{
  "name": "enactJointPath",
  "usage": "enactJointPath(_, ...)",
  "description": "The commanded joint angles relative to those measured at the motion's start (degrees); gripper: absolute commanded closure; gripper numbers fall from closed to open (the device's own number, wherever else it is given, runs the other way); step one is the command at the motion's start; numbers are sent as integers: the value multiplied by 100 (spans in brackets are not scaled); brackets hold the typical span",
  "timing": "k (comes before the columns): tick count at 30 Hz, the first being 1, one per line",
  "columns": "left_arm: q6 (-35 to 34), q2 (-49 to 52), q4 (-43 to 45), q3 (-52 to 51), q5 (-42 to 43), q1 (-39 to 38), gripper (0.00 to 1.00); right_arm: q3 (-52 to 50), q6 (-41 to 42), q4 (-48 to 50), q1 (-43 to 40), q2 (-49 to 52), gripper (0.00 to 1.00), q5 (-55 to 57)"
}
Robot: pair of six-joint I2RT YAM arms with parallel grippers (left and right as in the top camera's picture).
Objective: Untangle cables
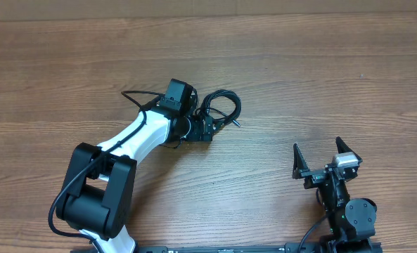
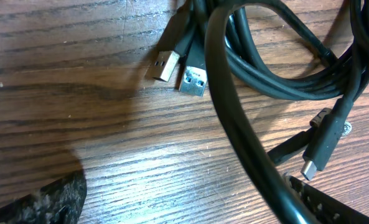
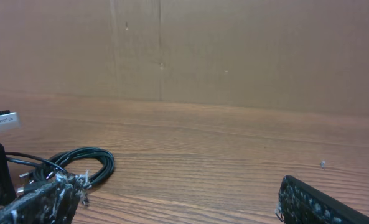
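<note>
Cables [image 2: 231, 124]: light, limp, bunched; likely best grabbed just behind plug [image 2: 192, 79]. Left end effector [image 1: 212, 121], right end effector [image 1: 317, 146] open, empty.

The wooden table [image 1: 335, 63] lay bare along its far edge. The left arm [image 1: 134, 137] (white shell, black joints) reached from the near left corner towards the middle, and the left gripper [image 1: 209, 126] sat right at the cables [image 1: 226, 95], a small bunch of thin black loops curling out past its tip. From above, its jaws could not be made out against the dark cords. The right gripper [image 1: 317, 151] stood near the lower right edge, well apart from the bunch, its jaws spread wide and pointing away from the base, with nothing between them.
</note>
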Motion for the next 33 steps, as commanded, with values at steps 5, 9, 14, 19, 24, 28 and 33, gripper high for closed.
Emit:
enactJointPath(5,-35,177,-98,-144,-55,9,0,-61,-7,33,-44,-46,0,-15)
enactJointPath(9,-37,177,-74,-144,-50,9,0,-61,-7,33,-44,-33,0,-15)
enactJointPath(14,-39,177,-44,-144,-33,9,0,-61,-7,33,-44,-33,0,-15)
enactJointPath(19,-37,177,-50,-144,-35,9,1,-61,-7,33,-44,-33,0,-13)
enactJointPath(24,-37,177,-42,-144,-33,9,1,-61,-7,33,-44,-33,0,-15)
enactJointPath(28,-37,177,-22,-144,-39,11,0,-61,-7,33,-44,-33,0,-15)
enactJointPath(33,-33,177,-22,-144,-55,9,1,-61,-7,33,-44,-33,0,-15)
